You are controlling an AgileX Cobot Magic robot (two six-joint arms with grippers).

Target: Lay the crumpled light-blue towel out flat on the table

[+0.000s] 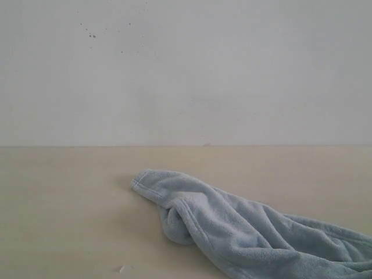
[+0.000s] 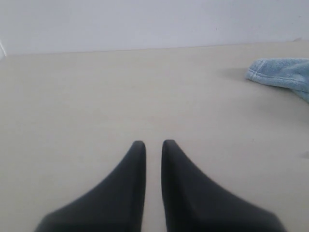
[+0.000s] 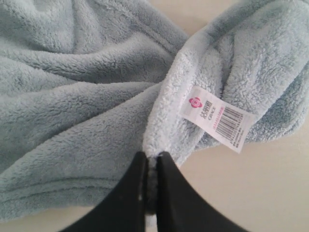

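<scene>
Right gripper (image 3: 150,157) clamped on the hem of the soft, light, limp towel (image 3: 72,96) beside its tag (image 3: 217,118), probably a sound hold; left gripper (image 2: 153,143) nearly closed, empty, above the table (image 2: 72,96).

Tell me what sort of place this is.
Probably a robot test bench or lab rather than a home: a wide cream table against a plain white wall with dark specks, and a crumpled light-blue towel, its barcode tag showing.
</scene>
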